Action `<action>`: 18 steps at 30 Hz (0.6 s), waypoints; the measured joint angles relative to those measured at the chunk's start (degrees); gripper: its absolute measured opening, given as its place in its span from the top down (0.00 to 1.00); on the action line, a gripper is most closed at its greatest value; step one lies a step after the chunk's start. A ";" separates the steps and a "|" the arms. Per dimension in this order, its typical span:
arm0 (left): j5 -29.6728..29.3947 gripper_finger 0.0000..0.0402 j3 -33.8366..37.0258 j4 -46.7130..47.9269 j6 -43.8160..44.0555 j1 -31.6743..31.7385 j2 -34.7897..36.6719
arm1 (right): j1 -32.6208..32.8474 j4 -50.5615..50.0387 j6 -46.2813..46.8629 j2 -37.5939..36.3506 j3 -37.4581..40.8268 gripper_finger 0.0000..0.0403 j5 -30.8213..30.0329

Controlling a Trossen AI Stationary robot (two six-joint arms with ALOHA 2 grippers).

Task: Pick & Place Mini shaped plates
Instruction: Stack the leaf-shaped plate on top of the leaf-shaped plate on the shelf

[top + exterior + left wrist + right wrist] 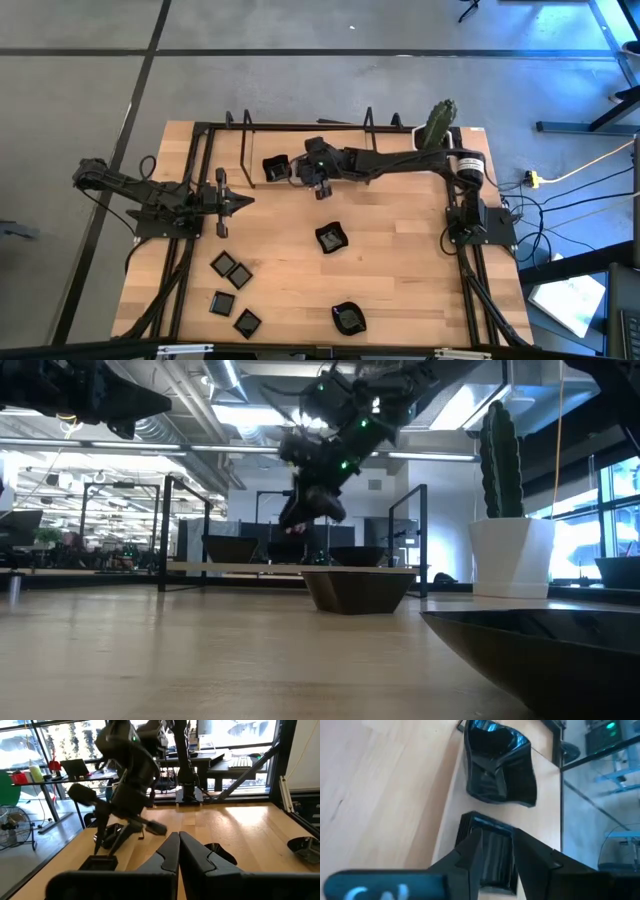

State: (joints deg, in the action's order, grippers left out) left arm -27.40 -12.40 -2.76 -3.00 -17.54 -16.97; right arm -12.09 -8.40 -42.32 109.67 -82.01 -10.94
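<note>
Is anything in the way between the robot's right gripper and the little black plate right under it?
Nothing visible. The right gripper hangs open straight over a small black plate on the raised board, with another plate just beyond it, not between them.

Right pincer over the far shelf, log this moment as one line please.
right pincer: open above small square glossy black dish | wavy glossy black dish: on raised wooden shelf | left pincer: shut, waiting at table's left
</note>
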 joint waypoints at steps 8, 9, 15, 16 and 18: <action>0.37 0.98 0.00 0.00 0.76 0.01 -0.04 | 1.74 -11.30 6.38 -1.00 -7.77 0.73 -0.18; 0.39 0.98 0.00 0.03 0.76 0.02 -0.04 | 2.02 -13.27 7.38 -1.00 -9.11 0.73 -0.34; -0.18 0.99 0.00 0.04 -0.81 0.02 -0.04 | 2.29 -15.75 12.38 -5.17 -12.27 0.85 11.07; -0.44 0.99 0.00 0.09 -0.82 0.01 -0.04 | 2.21 -15.49 13.54 -7.10 -12.27 0.89 12.92; -0.73 0.99 0.00 0.64 -0.69 0.01 -0.02 | 2.40 -15.25 15.66 -12.20 -12.41 0.96 17.38</action>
State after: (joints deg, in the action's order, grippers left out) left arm -28.13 -12.40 -2.13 -3.69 -17.53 -16.99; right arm -9.69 -23.64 -26.66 97.47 -94.42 6.44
